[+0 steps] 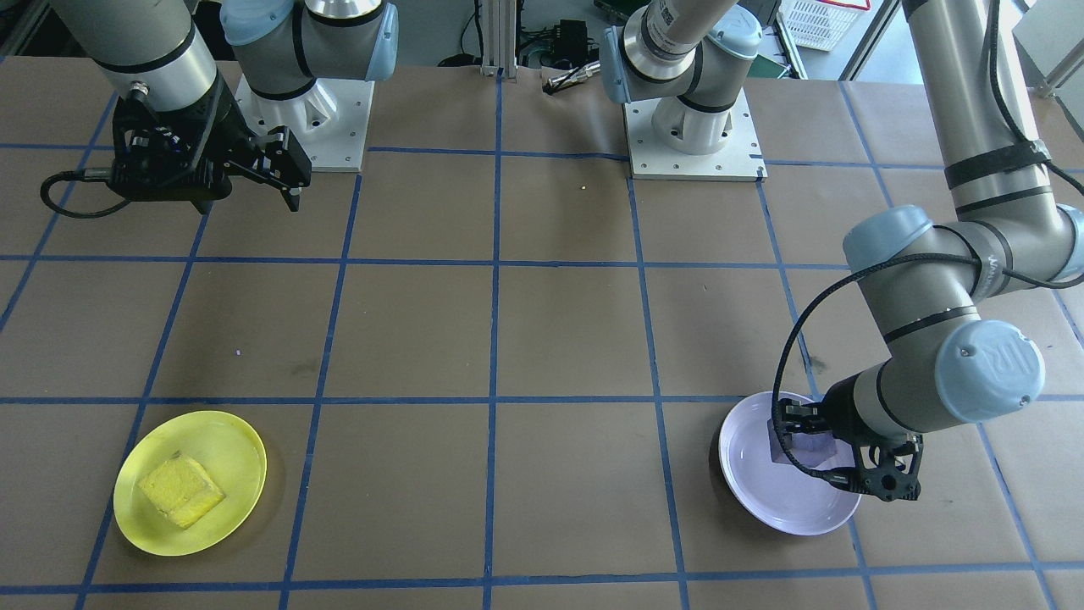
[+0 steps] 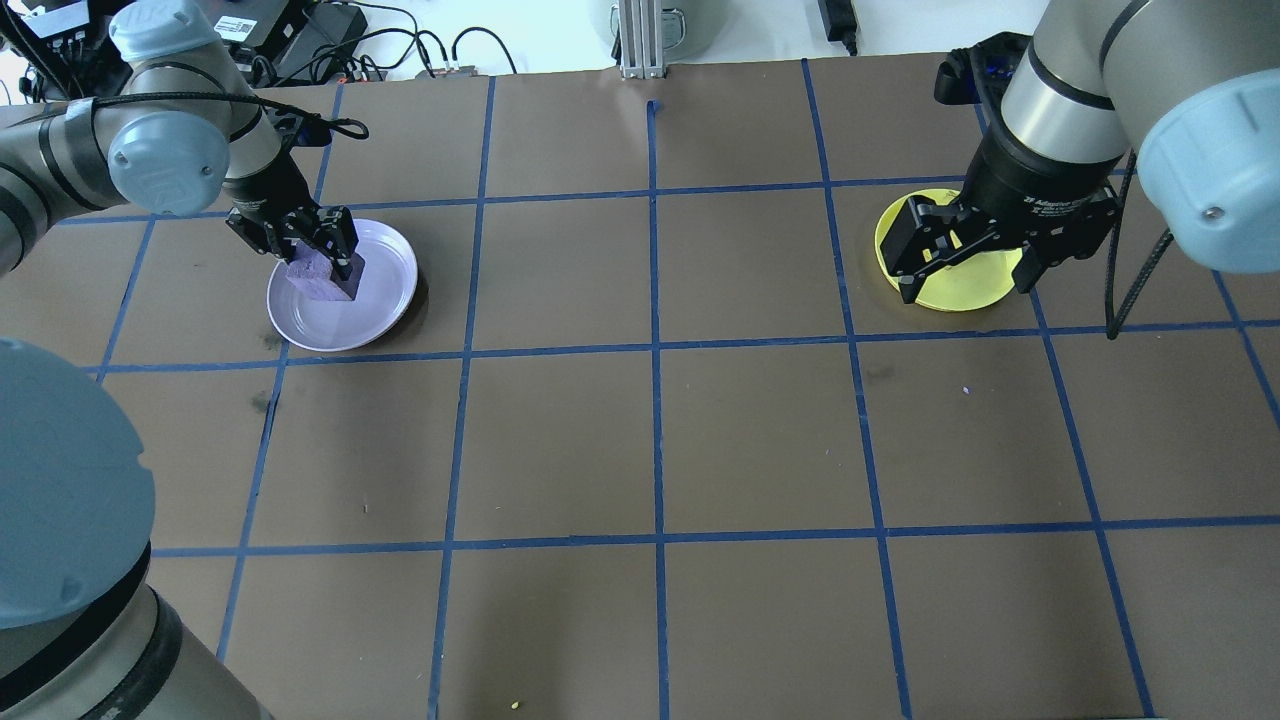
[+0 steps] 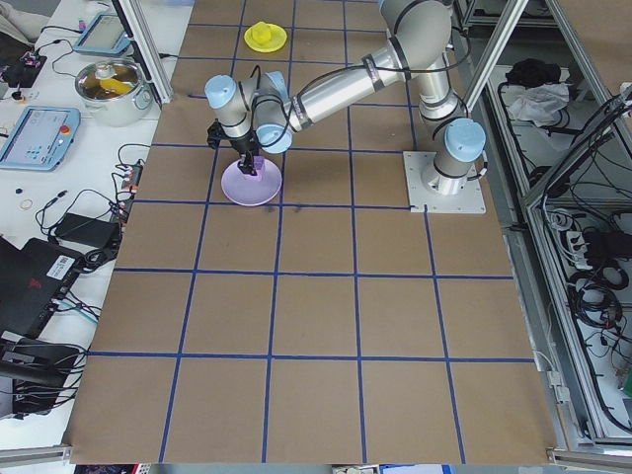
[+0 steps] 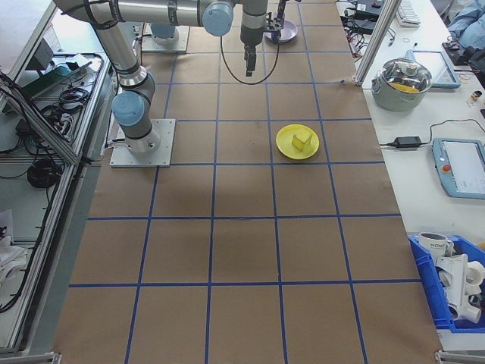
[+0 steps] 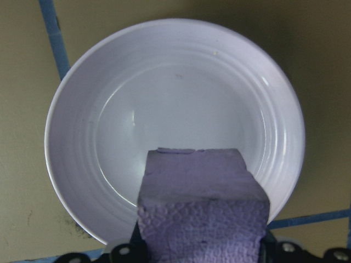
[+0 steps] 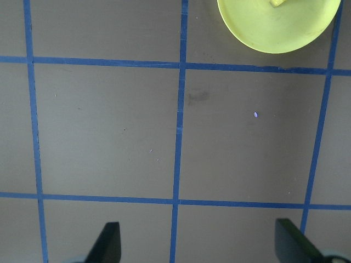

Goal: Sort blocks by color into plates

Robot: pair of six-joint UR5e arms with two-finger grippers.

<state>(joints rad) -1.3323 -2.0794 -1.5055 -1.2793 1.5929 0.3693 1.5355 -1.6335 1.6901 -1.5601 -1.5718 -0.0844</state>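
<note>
A light purple block (image 2: 315, 277) is pinched in my left gripper (image 2: 322, 262), which is shut on it just over the lavender-white plate (image 2: 340, 320). The left wrist view shows the block (image 5: 203, 203) above the plate's near inner side (image 5: 175, 98). A yellow block (image 1: 180, 490) lies in the yellow plate (image 1: 237, 449). My right gripper (image 1: 250, 199) hangs open and empty, high above the table and well away from that plate. Its two fingertips (image 6: 107, 241) frame bare table, with the yellow plate (image 6: 279, 27) at the top edge.
Brown paper with a grid of blue tape (image 1: 495, 339) covers the table. The two arm base plates (image 1: 305, 119) (image 1: 694, 135) sit at the robot's side. A cable loop (image 1: 59, 195) hangs off the right wrist. A pot (image 4: 409, 76) and tablets lie off the table.
</note>
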